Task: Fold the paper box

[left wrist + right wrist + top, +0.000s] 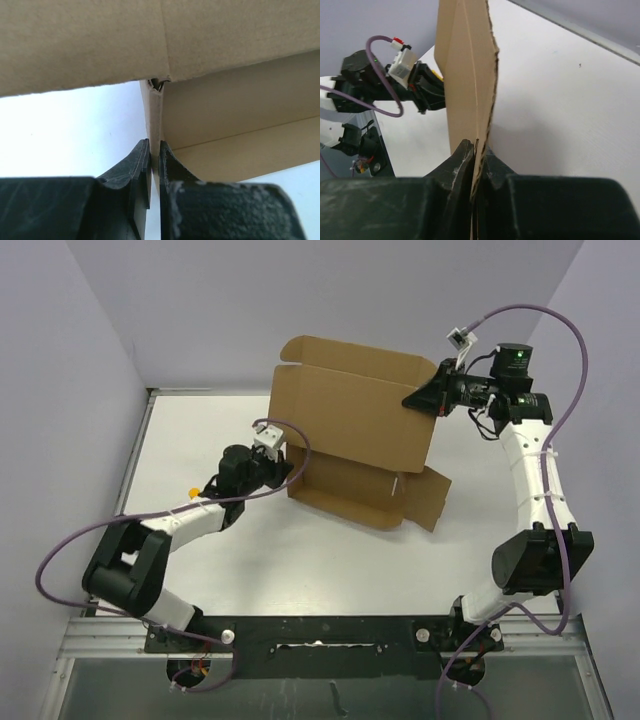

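Left wrist view: left gripper [155,150] pinches the paper box [240,115] wall between its fingertips; right gripper [477,150] likewise clamps the upright panel's edge.

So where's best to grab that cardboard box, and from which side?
By a thin upright panel, edge-on from the side. The paper box stands half open, so the left pincer clamps its low side wall and the right pincer its raised lid's edge.

**The left gripper [155,167] pinches the paper box [235,105]**

Its black jaws are closed on an upright cardboard wall, one on each side. A broad brown panel spans above them. The white table [65,135] shows at the left.
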Action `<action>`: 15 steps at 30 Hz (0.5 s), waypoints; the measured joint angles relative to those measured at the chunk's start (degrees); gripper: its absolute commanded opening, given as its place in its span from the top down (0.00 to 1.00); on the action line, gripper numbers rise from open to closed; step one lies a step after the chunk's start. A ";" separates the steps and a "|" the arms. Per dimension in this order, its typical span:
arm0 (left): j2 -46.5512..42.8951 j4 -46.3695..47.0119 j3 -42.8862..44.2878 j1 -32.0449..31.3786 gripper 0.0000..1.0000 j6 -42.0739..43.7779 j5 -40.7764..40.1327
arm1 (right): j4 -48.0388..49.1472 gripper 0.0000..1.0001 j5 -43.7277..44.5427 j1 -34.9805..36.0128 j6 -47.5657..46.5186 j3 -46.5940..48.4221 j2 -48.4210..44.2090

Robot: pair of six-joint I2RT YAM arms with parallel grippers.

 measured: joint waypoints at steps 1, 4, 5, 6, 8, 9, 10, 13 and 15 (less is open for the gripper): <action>-2.45 -5.25 1.29 0.00 1.00 -0.33 0.02 | 0.04 1.00 0.70 0.02 0.28 0.57 0.00; -9.18 -21.51 5.90 0.07 1.00 -1.51 -0.22 | 0.42 1.00 2.84 -0.11 1.20 1.38 -0.04; -11.47 -27.39 7.39 0.07 1.00 -1.88 -0.37 | 0.66 1.00 3.26 -0.11 1.42 1.20 -0.04; -13.03 -32.06 8.52 0.07 1.00 -2.36 -0.50 | 1.16 1.00 3.45 -0.11 1.70 0.59 -0.04; -15.56 -43.08 11.17 0.07 1.00 -3.45 -0.59 | 3.02 1.00 3.39 -0.04 2.82 -2.56 -0.04; -15.87 -45.94 11.91 0.07 1.00 -3.76 -0.61 | 3.15 1.00 3.41 -0.04 2.99 -3.21 -0.04; -15.91 -49.79 13.03 0.04 1.00 -4.11 -0.72 | 4.72 1.00 3.32 -0.02 3.76 -5.77 -0.04; -15.28 -61.02 15.82 -0.02 1.00 -4.85 -0.79 | 8.22 1.00 3.28 -0.02 6.27 -13.03 0.33; -13.40 -66.77 17.66 -0.42 1.00 -4.96 -1.18 | 10.84 1.00 3.06 -0.02 8.22 -17.27 1.33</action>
